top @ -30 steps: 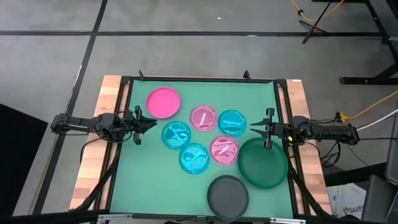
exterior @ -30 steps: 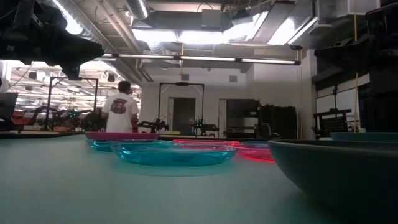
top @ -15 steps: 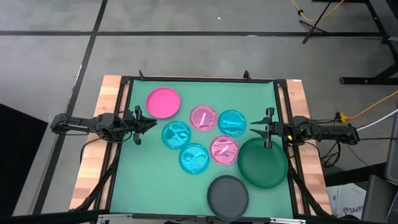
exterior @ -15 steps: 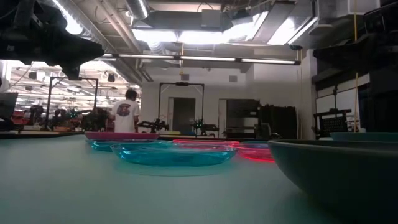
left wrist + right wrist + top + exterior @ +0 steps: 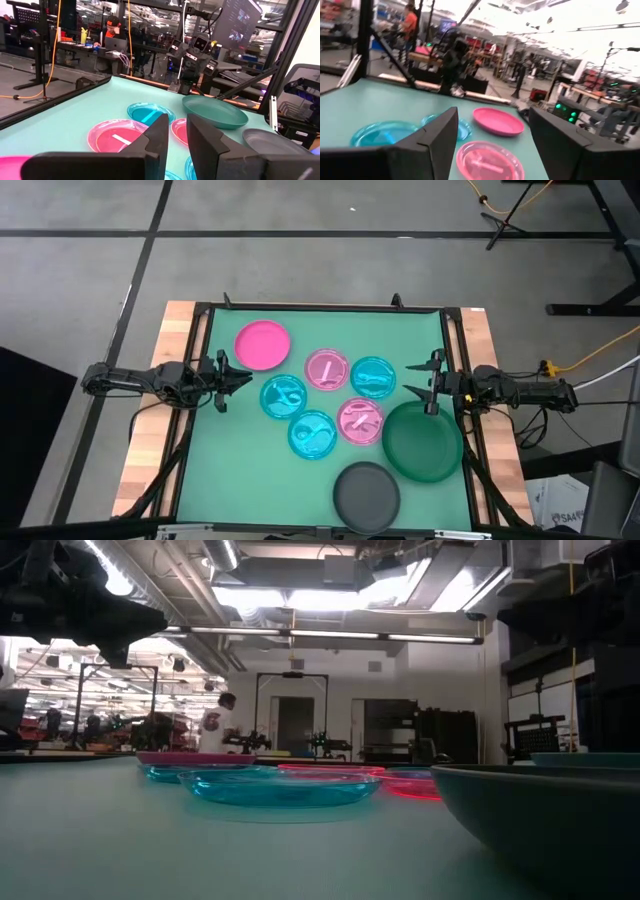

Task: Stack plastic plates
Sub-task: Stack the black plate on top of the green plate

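Several plastic plates lie flat and apart on the green mat. A hot pink plate (image 5: 262, 345) is at the far left. Small translucent pink plates (image 5: 327, 369) (image 5: 360, 420) and cyan plates (image 5: 373, 376) (image 5: 283, 396) (image 5: 313, 434) fill the middle. The large dark green plate (image 5: 422, 442) and the dark grey plate (image 5: 366, 496) sit near right. My left gripper (image 5: 244, 380) hovers level at the mat's left edge, with a narrow empty gap between its fingers (image 5: 177, 132). My right gripper (image 5: 411, 383) hovers level at the right edge, wide open (image 5: 493, 120), above the green plate's far rim.
A black frame (image 5: 320, 308) borders the mat, with wooden table strips (image 5: 150, 420) outside it. Bare mat lies along the far edge and at the near left. In the low view a person (image 5: 218, 728) moves in the room behind the table.
My right gripper has opened its fingers wider while staying at the mat's right edge. No plate has moved. The person in the room behind has walked toward the right.
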You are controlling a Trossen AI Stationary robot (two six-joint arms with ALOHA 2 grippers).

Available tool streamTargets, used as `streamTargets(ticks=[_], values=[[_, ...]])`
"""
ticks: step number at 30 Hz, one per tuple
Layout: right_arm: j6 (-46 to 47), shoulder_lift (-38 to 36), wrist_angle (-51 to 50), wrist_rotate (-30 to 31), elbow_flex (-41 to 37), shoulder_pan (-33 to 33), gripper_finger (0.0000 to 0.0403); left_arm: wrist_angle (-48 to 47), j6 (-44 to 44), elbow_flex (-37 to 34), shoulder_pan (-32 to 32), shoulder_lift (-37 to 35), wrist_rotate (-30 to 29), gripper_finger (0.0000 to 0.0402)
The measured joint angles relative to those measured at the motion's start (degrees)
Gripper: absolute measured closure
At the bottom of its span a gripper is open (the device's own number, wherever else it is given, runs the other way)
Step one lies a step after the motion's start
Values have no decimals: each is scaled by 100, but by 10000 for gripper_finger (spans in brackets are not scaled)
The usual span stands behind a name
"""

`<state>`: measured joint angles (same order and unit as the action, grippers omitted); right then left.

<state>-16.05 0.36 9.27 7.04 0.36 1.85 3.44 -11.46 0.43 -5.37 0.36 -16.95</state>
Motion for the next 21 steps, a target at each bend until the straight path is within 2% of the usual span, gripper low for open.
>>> streamTargets(ticks=[13,21], values=[[190,65,515,5,69,0,164,-1,0,1,0,0,0,340],[68,724,520,-6,548,0,164,-2,0,0,0,0,0,340]])
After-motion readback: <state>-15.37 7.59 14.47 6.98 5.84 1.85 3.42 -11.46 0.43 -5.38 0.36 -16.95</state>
